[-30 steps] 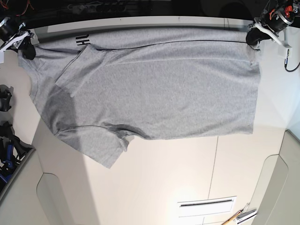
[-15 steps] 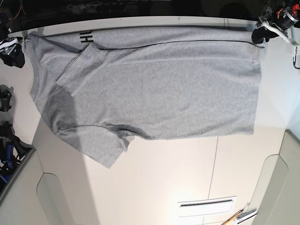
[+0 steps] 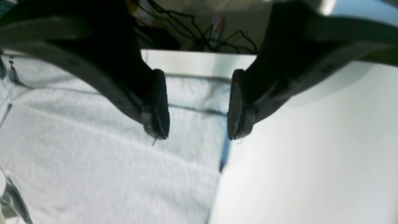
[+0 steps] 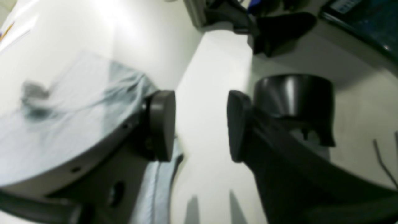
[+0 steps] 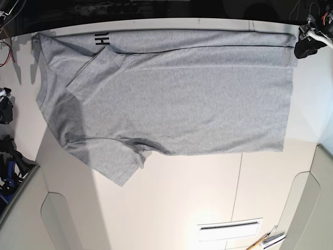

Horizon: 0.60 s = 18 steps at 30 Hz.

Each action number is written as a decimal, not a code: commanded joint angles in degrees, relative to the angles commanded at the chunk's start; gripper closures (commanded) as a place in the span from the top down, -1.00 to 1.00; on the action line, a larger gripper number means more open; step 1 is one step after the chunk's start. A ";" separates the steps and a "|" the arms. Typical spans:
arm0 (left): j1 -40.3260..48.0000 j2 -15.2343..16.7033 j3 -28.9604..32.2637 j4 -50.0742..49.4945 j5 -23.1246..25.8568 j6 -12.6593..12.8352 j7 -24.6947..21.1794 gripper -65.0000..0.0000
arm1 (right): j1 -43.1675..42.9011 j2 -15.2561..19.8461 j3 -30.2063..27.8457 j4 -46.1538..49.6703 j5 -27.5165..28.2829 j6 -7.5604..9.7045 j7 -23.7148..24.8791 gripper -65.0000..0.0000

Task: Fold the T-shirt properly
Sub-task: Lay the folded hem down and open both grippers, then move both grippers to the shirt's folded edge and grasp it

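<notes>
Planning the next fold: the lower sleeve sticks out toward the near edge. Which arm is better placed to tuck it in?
Probably right. The sleeve lies at the collar end of the T-shirt, the right arm's side. The left gripper hangs open at the hem corner, far across. Both jaws are open and empty.

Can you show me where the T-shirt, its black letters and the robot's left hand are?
T-shirt [image 5: 182, 99], base view, middle of its body.
black letters [image 5: 100, 38], base view, on the print.
left hand [image 3: 197, 105], left wrist view, between its fingertips.

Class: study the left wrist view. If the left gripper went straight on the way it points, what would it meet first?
Most likely the T-shirt: its hem corner lies between the open left gripper fingers, though depth is unclear.
</notes>
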 joint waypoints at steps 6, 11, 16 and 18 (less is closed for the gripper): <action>-2.38 -3.02 -0.02 0.00 2.54 0.00 -1.01 0.03 | 12.76 0.22 -7.04 -13.07 -4.13 0.04 3.17 -0.18; -5.46 -4.87 0.00 0.00 2.69 0.00 -1.29 0.31 | 22.12 0.00 -15.93 -22.53 -9.40 0.00 8.83 0.03; -11.80 -6.19 0.00 -0.02 5.60 0.00 -4.68 0.34 | 27.76 -0.31 -22.86 -32.11 -12.96 -0.92 14.32 0.15; -14.78 -6.97 0.09 -0.37 8.61 0.00 -7.26 0.34 | 28.09 -0.72 -23.43 -33.57 -14.14 -0.98 14.80 0.15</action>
